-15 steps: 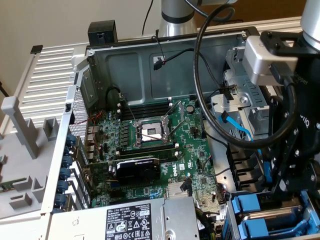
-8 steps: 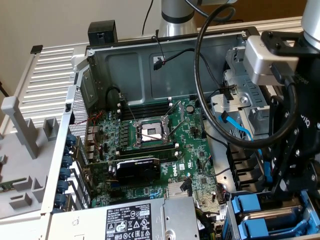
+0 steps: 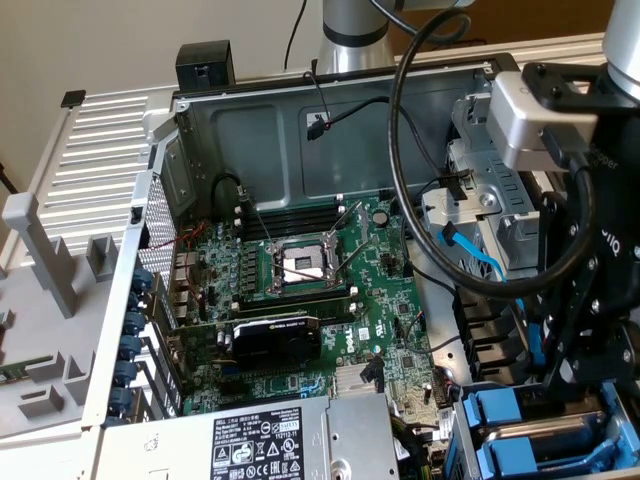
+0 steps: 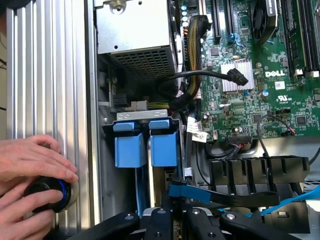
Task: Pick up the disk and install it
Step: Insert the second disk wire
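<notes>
Currently my black gripper [image 4: 172, 220] is clenched on nothing, above the case's front-corner drive bay with its two seated blue carriers [image 4: 146, 145]. Disk already in the bay, I'd say; no insertion remains.

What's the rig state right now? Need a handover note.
Gripper: appears shut and empty, over the drive bay.
Bay: two blue carriers sit in it.
Done: disk in the bay.
Left: no disk insertion remains.
Note: a person's hands rest on a black knob beside the case.
</notes>
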